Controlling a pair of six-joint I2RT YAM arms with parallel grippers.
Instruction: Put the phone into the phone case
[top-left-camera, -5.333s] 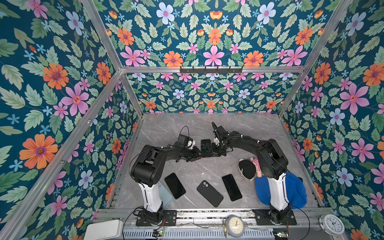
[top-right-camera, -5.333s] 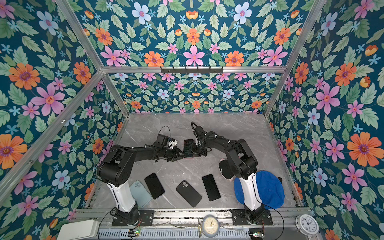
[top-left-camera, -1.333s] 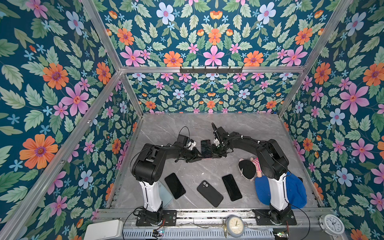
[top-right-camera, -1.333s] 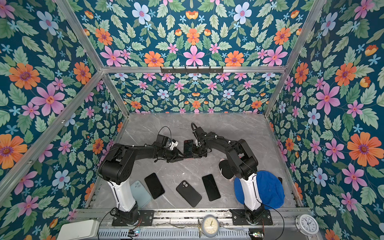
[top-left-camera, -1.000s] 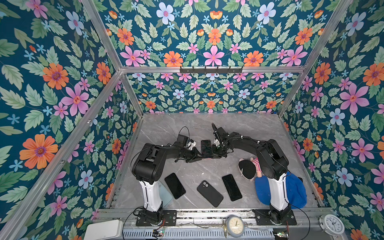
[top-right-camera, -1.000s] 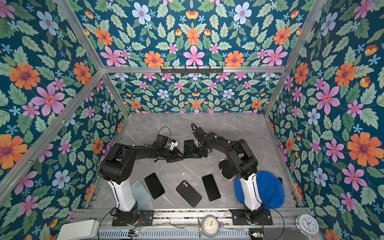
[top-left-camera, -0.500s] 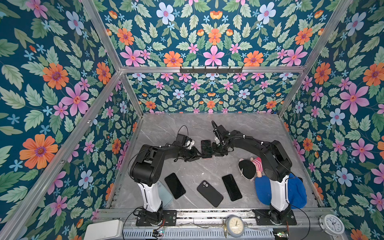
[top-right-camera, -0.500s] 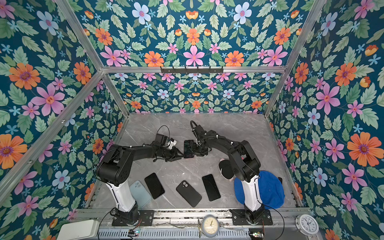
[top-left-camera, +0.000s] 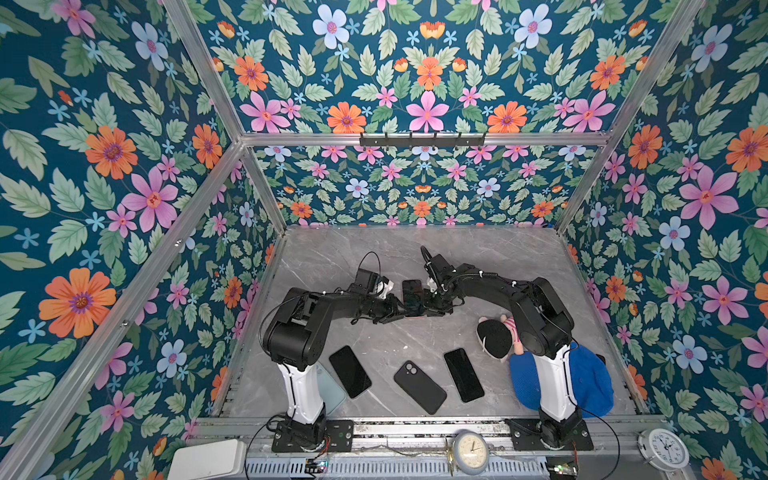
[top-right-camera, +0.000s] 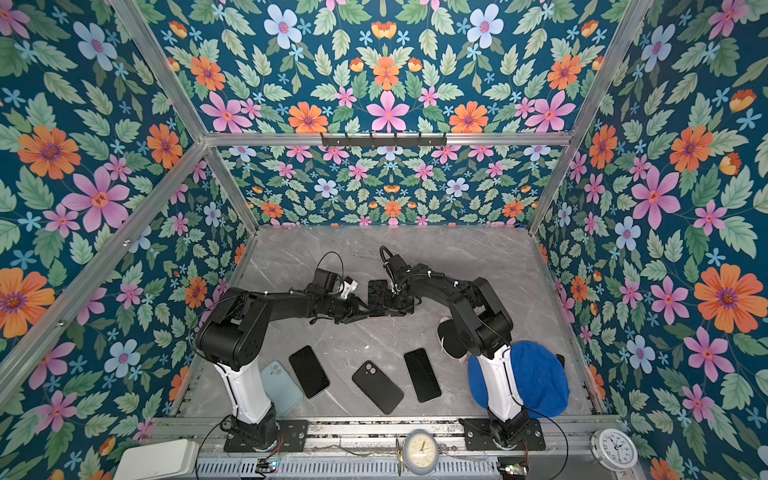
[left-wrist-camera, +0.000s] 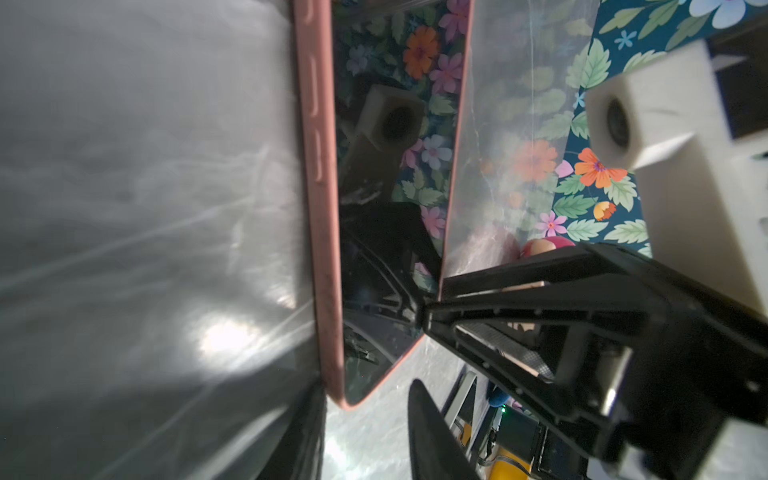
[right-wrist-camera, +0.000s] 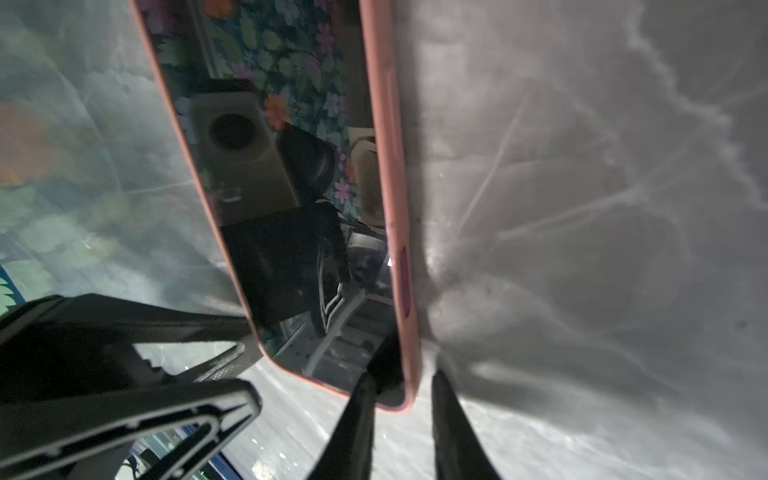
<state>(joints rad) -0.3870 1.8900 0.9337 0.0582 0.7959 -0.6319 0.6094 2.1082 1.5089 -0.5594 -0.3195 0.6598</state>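
only slight arm adjustments separate this moment from the earlier frames. the phone has not shifted. it lies just below the centre of both top views, on the table, with a gripper on either side of its lower end.

state of the parts:
- phone case: its pink rim runs along both long sides of the glass and round the near corners, with no step visible between glass and rim (the far end is out of frame in both wrist views).
- left gripper: jaws apart, straddling one near corner of the case. one finger touches the rim and the other stands clear.
- right gripper: jaws apart at the neighbouring corner. one finger lies over the glass and the other stands outside the wall, with a sliver of table between. neither gripper clamps anything.

assessment: since the phone stays put while both jaws stand slack, it appears seated in the case. the insertion is probably at its last stage. the remaining work is likely to press down any raised corner, then withdraw both arms.
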